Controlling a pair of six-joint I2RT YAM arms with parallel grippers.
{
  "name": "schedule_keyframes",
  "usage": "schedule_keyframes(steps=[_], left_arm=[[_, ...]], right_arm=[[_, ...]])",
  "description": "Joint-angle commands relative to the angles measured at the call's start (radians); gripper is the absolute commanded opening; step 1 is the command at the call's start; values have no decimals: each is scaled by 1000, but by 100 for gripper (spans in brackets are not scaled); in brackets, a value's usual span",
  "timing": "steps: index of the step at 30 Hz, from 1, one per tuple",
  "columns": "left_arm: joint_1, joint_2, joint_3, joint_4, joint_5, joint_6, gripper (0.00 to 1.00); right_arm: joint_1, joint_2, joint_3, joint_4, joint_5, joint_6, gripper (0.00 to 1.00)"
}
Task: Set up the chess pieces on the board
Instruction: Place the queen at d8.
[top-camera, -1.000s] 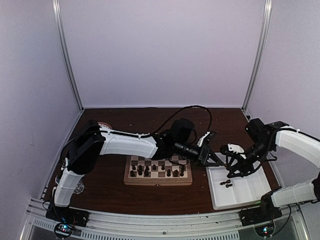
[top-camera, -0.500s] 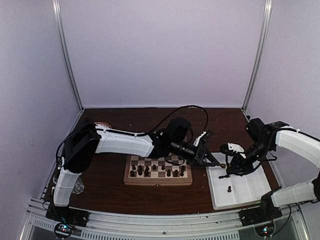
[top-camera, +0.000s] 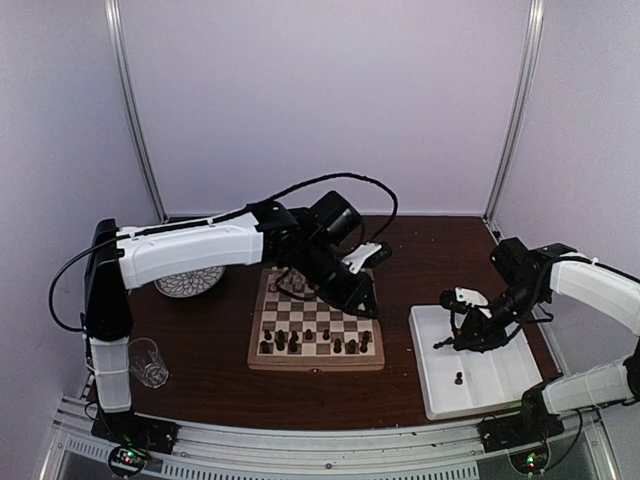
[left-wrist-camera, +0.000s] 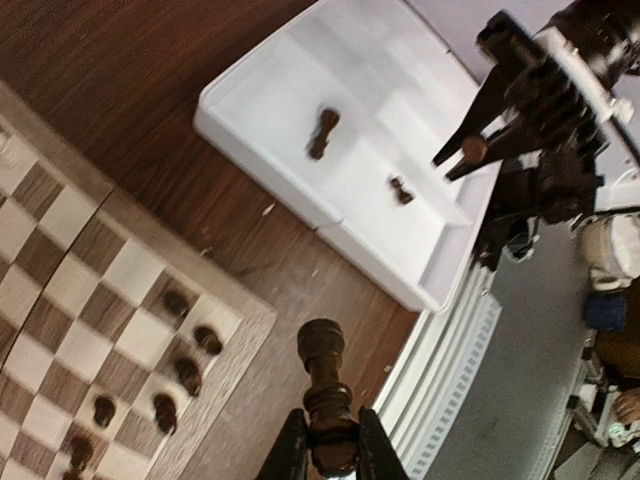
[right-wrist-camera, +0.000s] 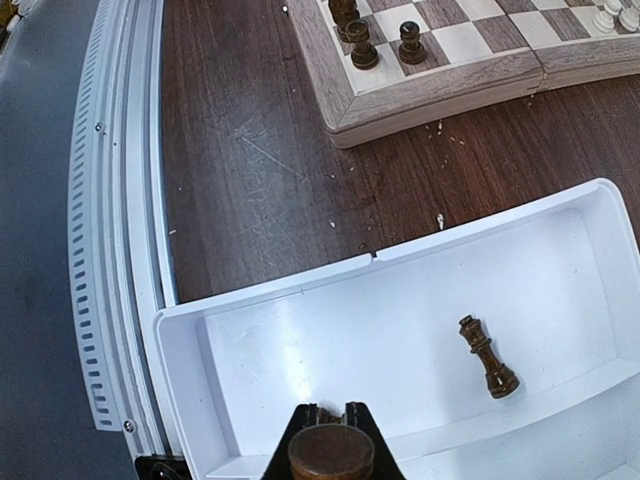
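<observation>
One glass (top-camera: 148, 362), one plate (top-camera: 190, 281), left of board (top-camera: 316, 362)

Dark wood-grain surface (right-wrist-camera: 250, 170), low sheen, fine scratches and pale specks just off the board (right-wrist-camera: 430, 100) edge. Board matt wood, tan and brown squares, pale grainy border. Right of the board: white tray (right-wrist-camera: 300, 340), smooth moulded plastic, slight gloss. In left tool (left-wrist-camera: 328, 450), dark chessman (left-wrist-camera: 322, 350): turned wood, polished, catches light. Same brown wood on second chessman (right-wrist-camera: 330, 455) in right tool (right-wrist-camera: 330, 412). Tool fingers black, matt. On the near side of the board: slotted rail (right-wrist-camera: 110, 250), pale painted metal.
</observation>
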Motion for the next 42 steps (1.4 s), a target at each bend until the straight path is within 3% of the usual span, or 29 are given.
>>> schedule_keyframes(steps=[1, 6, 11, 42], left_arm=[[12, -42, 30, -402, -227, 190, 0], [23, -47, -4, -511, -356, 214, 0], [33, -22, -16, -512, -372, 210, 0], [34, 115, 48, -472, -293, 215, 0]], right_arm=[[-5, 10, -10, 11, 12, 12, 1], [-5, 17, -5, 10, 12, 17, 2], [-5, 23, -2, 9, 12, 21, 2], [-5, 34, 0, 16, 17, 28, 3]])
